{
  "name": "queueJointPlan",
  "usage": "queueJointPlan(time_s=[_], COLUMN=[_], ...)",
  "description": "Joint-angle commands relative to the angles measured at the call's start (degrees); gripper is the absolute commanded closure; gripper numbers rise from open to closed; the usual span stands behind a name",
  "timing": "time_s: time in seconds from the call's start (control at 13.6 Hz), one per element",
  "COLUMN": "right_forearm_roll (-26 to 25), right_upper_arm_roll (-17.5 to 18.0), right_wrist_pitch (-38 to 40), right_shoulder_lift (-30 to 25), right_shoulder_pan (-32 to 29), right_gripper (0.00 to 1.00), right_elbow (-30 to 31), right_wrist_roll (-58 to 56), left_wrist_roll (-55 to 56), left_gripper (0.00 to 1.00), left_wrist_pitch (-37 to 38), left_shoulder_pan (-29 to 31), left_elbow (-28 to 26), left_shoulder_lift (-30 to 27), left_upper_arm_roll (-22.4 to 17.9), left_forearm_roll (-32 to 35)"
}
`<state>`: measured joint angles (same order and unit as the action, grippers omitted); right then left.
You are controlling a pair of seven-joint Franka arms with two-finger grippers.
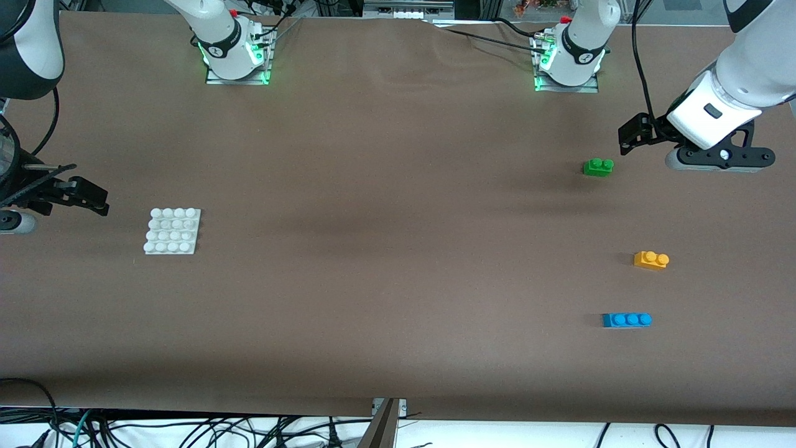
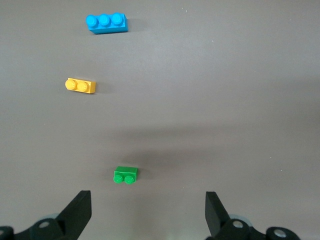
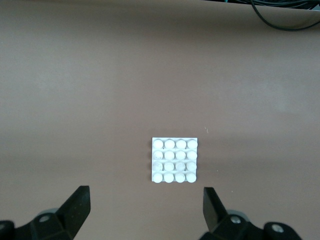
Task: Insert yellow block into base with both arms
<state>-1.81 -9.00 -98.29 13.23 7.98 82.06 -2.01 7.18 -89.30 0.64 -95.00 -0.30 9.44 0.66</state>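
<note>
The yellow block (image 1: 651, 259) (image 2: 80, 86), a small two-stud brick, lies on the brown table toward the left arm's end. The base (image 1: 173, 231) (image 3: 174, 160), a flat white studded plate, lies toward the right arm's end. My left gripper (image 1: 629, 140) (image 2: 148, 200) hangs open and empty above the table beside the green brick, well apart from the yellow block. Over the table beside the base, my right gripper (image 1: 93, 200) (image 3: 146, 197) is open too, with nothing between its fingers.
A green two-stud brick (image 1: 598, 167) (image 2: 125, 175) lies farther from the front camera than the yellow block. A blue three-stud brick (image 1: 627, 320) (image 2: 106, 23) lies nearer to it. Both arm bases stand along the table's back edge.
</note>
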Motion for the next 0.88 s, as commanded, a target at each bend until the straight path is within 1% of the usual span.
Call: queueJointPlan(time_s=[0.0,0.44,0.74,0.81], right_forearm_roll=[-1.0,-0.9,-1.2,-2.2], right_upper_arm_roll=[0.2,0.1,-0.1,-0.3], right_wrist_pitch=[0.3,0.3,-0.3,-1.1], right_shoulder_lift=[-0.2,0.2,4.3,6.0], right_shoulder_pan=[-0.1,-0.3,-0.9,-1.0], right_gripper=[0.0,0.0,0.0,0.0], right_elbow=[0.1,0.1,0.2,0.2], right_wrist_roll=[1.0,0.9,1.5,1.6], left_wrist_roll=[-0.5,-0.5,-0.4,-0.4], left_gripper=[0.0,0.0,0.0,0.0], left_wrist_pitch=[0.4,0.4,0.4,0.4], left_shoulder_pan=[-0.1,-0.1,-0.1,-0.2], left_elbow=[0.7,0.6,0.7,0.7], left_shoulder_lift=[0.1,0.1,0.1,0.1], left_upper_arm_roll=[-0.1,-0.1,-0.1,-0.1], left_forearm_roll=[-1.1,-1.1,-1.1,-1.1])
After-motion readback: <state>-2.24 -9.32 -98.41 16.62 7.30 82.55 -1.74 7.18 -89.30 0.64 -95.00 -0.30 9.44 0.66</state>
